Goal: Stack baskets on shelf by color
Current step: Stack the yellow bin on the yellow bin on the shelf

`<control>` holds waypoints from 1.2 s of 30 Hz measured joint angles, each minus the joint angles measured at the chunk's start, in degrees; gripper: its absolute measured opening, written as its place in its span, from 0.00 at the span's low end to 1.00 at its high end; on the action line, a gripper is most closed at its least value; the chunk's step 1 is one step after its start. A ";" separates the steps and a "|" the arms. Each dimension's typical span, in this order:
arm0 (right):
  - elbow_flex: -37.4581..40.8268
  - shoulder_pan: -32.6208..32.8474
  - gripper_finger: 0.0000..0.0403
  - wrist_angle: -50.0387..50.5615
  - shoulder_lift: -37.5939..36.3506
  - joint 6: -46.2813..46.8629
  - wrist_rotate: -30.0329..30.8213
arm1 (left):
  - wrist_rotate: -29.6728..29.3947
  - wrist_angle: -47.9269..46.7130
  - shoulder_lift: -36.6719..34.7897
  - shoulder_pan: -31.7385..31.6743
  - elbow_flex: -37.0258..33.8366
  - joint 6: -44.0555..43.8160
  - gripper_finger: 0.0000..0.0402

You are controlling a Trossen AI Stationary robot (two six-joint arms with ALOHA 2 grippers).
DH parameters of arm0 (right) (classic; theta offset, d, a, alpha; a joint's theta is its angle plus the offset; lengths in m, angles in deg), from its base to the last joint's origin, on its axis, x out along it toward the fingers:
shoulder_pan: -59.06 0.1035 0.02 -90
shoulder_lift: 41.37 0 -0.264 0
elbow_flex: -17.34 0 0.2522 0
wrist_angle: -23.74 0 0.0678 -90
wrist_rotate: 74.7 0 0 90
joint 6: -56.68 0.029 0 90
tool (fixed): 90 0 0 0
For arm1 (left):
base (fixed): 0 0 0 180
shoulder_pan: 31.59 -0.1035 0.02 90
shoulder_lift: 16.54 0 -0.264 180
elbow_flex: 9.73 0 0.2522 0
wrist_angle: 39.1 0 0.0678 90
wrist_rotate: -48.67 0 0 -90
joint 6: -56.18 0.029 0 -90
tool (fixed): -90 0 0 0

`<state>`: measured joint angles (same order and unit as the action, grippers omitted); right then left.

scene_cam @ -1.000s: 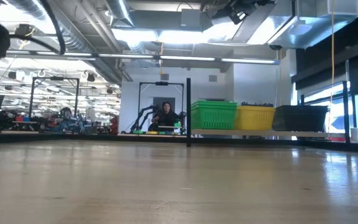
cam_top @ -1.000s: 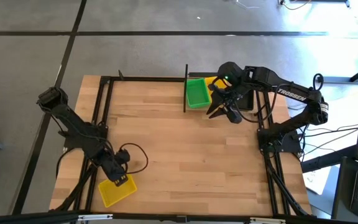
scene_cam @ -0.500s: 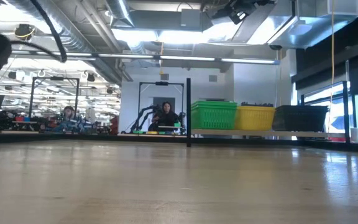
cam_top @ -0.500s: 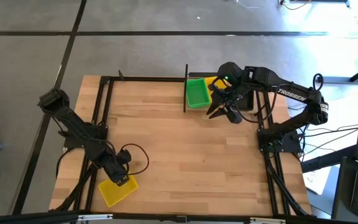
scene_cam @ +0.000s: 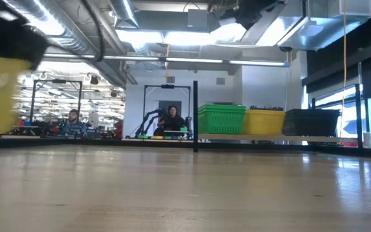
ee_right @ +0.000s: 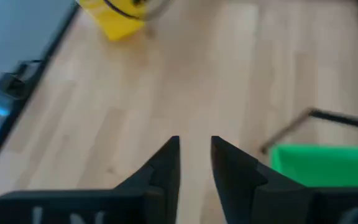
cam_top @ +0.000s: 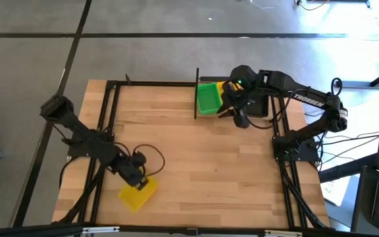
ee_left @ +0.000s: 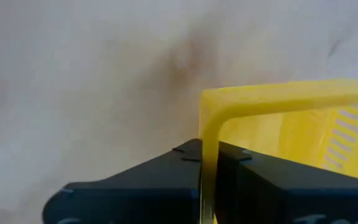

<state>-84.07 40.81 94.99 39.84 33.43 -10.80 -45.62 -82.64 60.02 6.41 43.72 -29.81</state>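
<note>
Yellow basket [cam_top: 137, 195] | my left gripper [ee_left: 209, 163] has just clamped its rim, lifting begins | right gripper [ee_right: 194, 158] open beside shelf [cam_top: 197, 99] | next: carry to yellow stack.

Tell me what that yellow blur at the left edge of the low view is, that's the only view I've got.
Observer: It is a yellow basket. The left wrist view shows the left claw shut on its wall.
Operator: Where on the table is it?
Observer: In the high view it is at the table's left side, near the edge opposite the shelf.
Operator: And the right claw?
Observer: The right wrist view shows the right claw open and empty, beside the green basket on the shelf.
</note>
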 joint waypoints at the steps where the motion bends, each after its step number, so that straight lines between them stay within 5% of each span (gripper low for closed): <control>1: 0.00 0.20 0.22 -0.06 0.00 0.85 2.08 | -2.07 -1.80 -0.48 -1.07 0.87 0.04 0.00; 7: 0.04 3.28 0.20 -2.28 0.00 1.91 10.71 | -17.53 -18.35 -1.83 -8.30 10.31 3.20 0.00; 15: 0.07 6.09 0.20 -9.55 0.00 8.64 11.53 | -38.14 -39.12 -1.84 -18.25 28.69 17.47 0.00; 21: 0.07 6.52 0.20 -15.45 0.02 15.76 11.68 | -58.51 -37.00 -1.54 -23.55 37.58 29.33 0.00; 25: 0.07 7.34 0.20 -20.30 0.04 13.93 12.99 | -66.90 -29.51 -1.07 -26.40 39.85 39.59 0.00; 36: 0.00 13.08 0.20 -34.72 2.25 3.32 35.26 | -73.33 -6.15 -0.65 -31.04 39.88 63.53 0.00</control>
<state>-84.07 53.90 60.27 42.09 36.75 24.47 -118.95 -88.80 59.36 -24.64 83.60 33.72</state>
